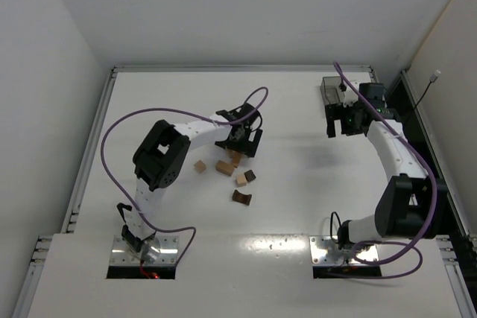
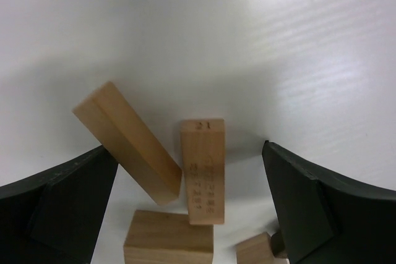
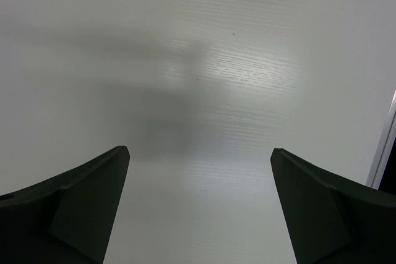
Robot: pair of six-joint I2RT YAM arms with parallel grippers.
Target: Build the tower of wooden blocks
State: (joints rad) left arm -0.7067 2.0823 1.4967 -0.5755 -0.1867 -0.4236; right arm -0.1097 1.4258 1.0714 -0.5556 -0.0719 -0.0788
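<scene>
Loose tan and brown wooden blocks (image 1: 231,173) are seen scattered at centre frame. The left gripper (image 1: 244,143) is spread wide over their upper edge; at upper right, the right gripper (image 1: 341,121) is held wide beside a grey bin (image 1: 330,88).

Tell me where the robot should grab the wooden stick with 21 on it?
Pinch the 21 bar across its two long sides, near the numbered end, coming down from above with the left gripper, whose fingers are open either side. Those sides are flat and parallel; nearer the camera the slanted bar crowds its left side.
</scene>
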